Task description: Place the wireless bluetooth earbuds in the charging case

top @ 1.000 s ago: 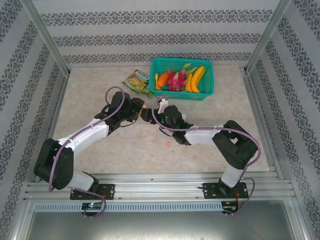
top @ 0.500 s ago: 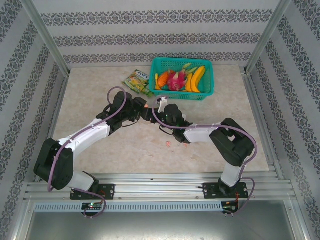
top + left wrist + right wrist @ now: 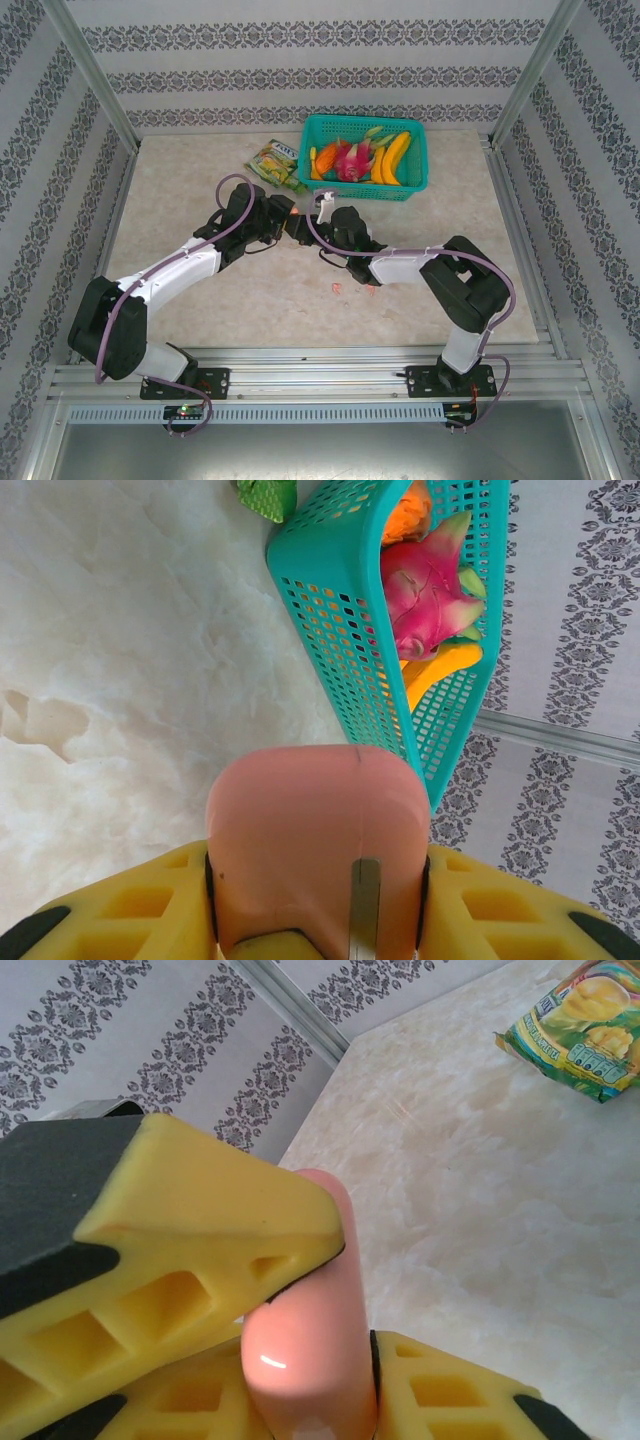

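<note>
A pink rounded charging case (image 3: 288,212) hangs above the table's middle, held between both arms. In the left wrist view the case (image 3: 310,830) fills the gap of my left gripper (image 3: 315,880), whose yellow fingers (image 3: 150,900) press on both of its sides. My right gripper (image 3: 315,1370) clamps the same case (image 3: 310,1340) edge-on from the opposite side, and the left arm's finger overlaps it from above. From the top the left gripper (image 3: 282,218) and right gripper (image 3: 300,222) meet nose to nose. Two tiny pink-red earbuds lie on the table near the right forearm.
A teal basket (image 3: 365,193) with bananas and a dragon fruit (image 3: 425,590) stands at the back, close behind the grippers; its wall (image 3: 340,630) is near the case. A green-yellow snack packet (image 3: 272,165) lies to its left, also in the right wrist view (image 3: 580,1030).
The right gripper's jaws have narrowed onto the pink case. The right arm has crept slightly left toward the left gripper, which kept its grip.
</note>
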`<state>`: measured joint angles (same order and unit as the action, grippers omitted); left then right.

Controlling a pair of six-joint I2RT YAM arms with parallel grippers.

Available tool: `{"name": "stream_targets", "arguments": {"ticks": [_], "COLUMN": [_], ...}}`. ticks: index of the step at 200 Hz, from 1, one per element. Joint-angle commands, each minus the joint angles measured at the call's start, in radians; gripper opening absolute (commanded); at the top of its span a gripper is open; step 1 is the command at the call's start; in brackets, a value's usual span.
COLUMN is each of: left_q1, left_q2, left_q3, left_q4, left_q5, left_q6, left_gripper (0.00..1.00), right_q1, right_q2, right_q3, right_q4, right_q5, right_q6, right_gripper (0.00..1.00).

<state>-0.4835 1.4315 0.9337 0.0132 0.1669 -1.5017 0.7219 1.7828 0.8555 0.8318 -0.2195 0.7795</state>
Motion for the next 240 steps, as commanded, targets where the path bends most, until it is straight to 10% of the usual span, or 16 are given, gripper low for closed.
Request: {"name": "stream_targets", "arguments": {"ticks": [1,71,140,240], "left_q1": [-0.027,-0.016,0.176,0.367], "left_q2": [0.001,-0.046,-0.306,-0.343], "left_q3": [0.012,-0.011,-0.013,0.054], "left_q4": [-0.002,-0.041,-0.342,-0.496], "left_q5": [0.020,-0.046,-0.172,-0.179], "left_q6": [-0.031,-0.029,0.268,0.573], "left_gripper": [0.47,1.00,1.00,1.00], "right_q1": [-0.016,-0.024,-0.007,0.237], "right_q2": [-0.037,-0.072,-0.176,0.046], "right_q3": [0.028,0.015,0.073,0.454], "right_q4": [0.017,-0.102,-0.631,-1.467], "right_q5": [0.004,0.029,0.147,0.757], "right_q6": [0.005,-0.009,-0.207,-0.366], "right_gripper": [0.24,0.18,0.18,0.17]}}
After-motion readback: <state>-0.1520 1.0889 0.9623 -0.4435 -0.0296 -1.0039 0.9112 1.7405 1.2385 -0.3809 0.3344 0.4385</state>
